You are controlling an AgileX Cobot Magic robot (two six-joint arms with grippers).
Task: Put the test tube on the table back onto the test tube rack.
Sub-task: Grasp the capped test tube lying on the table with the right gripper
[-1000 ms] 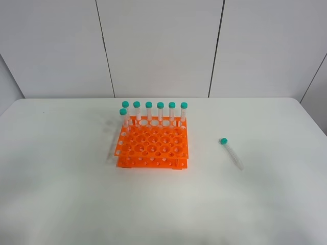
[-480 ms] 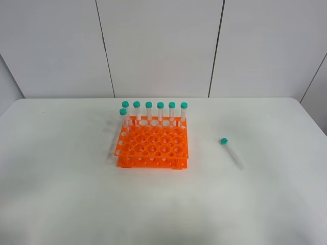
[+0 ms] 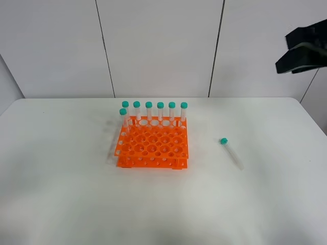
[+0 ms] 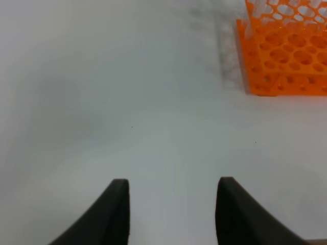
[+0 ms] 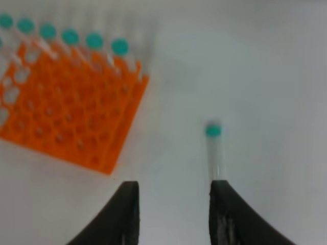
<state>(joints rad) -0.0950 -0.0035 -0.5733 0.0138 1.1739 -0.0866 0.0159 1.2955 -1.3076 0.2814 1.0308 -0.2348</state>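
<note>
Left end effector (image 4: 173, 180) apart, empty | right end effector (image 5: 174, 182) apart, empty | test tube (image 3: 232, 153) on table (image 3: 61, 194)

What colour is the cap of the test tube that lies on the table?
The test tube has a teal-green cap, clearest in the exterior high view.

Bright, even light, soft shadows — right wrist view blurred

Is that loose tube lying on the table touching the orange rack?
Apart. The exterior high view shows the test tube lying to the right of the test tube rack, with a strip of bare white table between them.
</note>
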